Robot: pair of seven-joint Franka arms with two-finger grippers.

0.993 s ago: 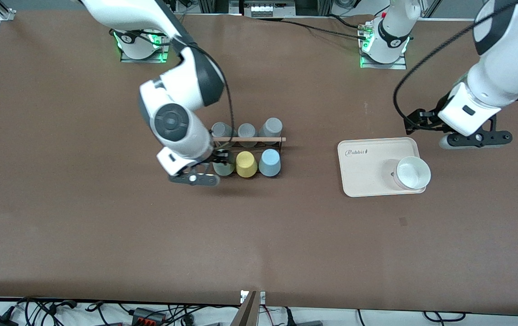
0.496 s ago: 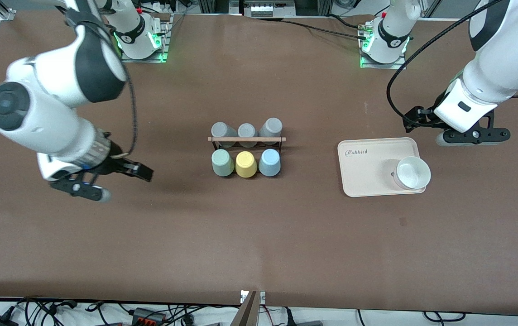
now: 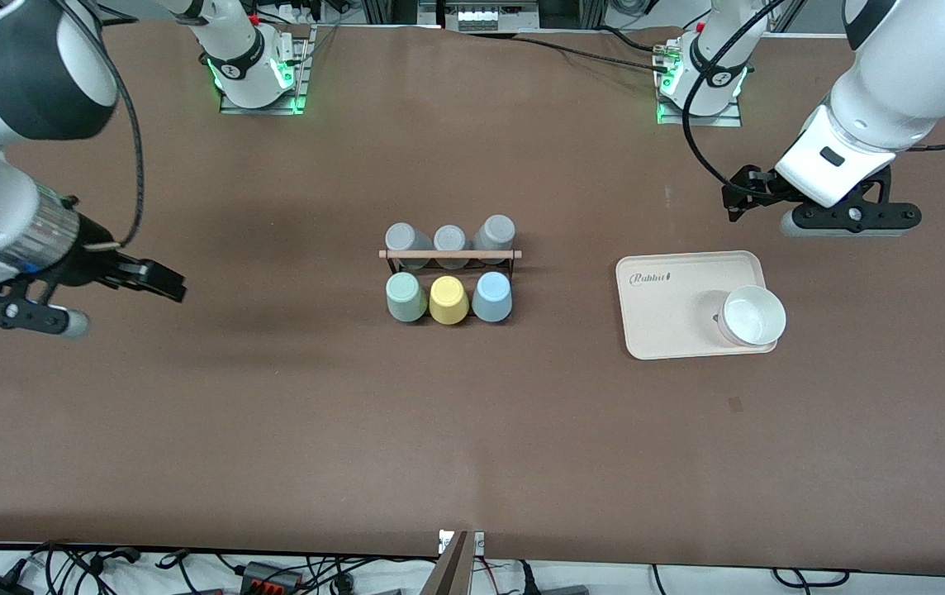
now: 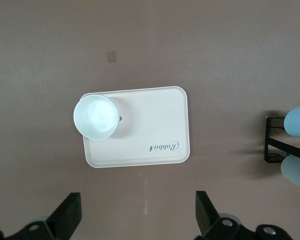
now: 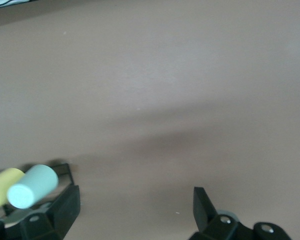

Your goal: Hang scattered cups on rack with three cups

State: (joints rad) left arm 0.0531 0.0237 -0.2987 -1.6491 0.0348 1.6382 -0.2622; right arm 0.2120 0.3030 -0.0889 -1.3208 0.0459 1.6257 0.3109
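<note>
The black wire rack (image 3: 449, 254) with a wooden rod on top stands mid-table. On its side nearer the front camera sit the mint-green cup (image 3: 406, 297), a yellow cup (image 3: 448, 299) and the light blue cup (image 3: 491, 296), all in a row. My right gripper (image 3: 168, 287) is open and empty, over bare table toward the right arm's end. Its wrist view shows the mint cup (image 5: 32, 186) and the gripper (image 5: 135, 215). My left gripper (image 3: 735, 201) is open and empty, over the table beside the tray. It also shows in the left wrist view (image 4: 137, 217).
Three grey cups (image 3: 449, 239) sit on the rack's side farther from the front camera. A beige tray (image 3: 671, 310) with a white bowl (image 3: 753, 316) lies toward the left arm's end. They show in the left wrist view too, tray (image 4: 155, 125) and bowl (image 4: 95, 116).
My right gripper has let go of the mint-green cup at the rack and swung away toward the right arm's end of the table. My left gripper has drifted slightly toward its base.
</note>
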